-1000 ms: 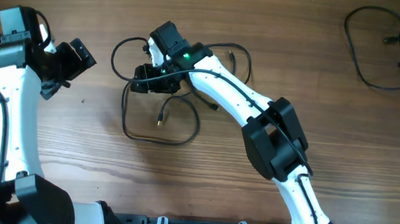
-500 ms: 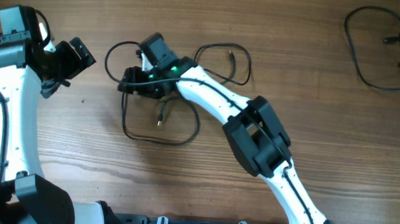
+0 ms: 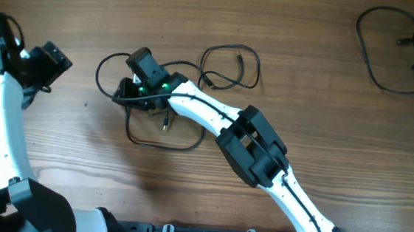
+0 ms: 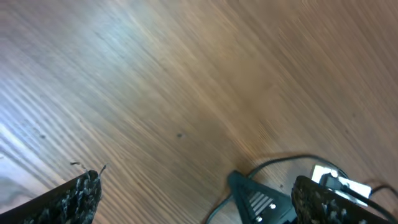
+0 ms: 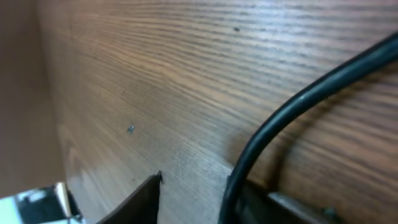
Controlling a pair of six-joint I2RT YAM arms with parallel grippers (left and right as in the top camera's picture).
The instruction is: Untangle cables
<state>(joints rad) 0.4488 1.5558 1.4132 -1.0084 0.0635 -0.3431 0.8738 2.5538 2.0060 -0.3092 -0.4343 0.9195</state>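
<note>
Right gripper moved leftward over cables on wooden table (image 3: 287,33).

We read no text, brand, number or sign in any view. White patch (image 4: 329,177) at lower right of left wrist view, possibly label; too small and blurred, we make out no letters on it.

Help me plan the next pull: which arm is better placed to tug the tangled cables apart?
Right, likely. The right gripper sits on the tangled cables, one cord lying at its jaws in the wrist view. The left gripper hangs open, clear of them.
</note>
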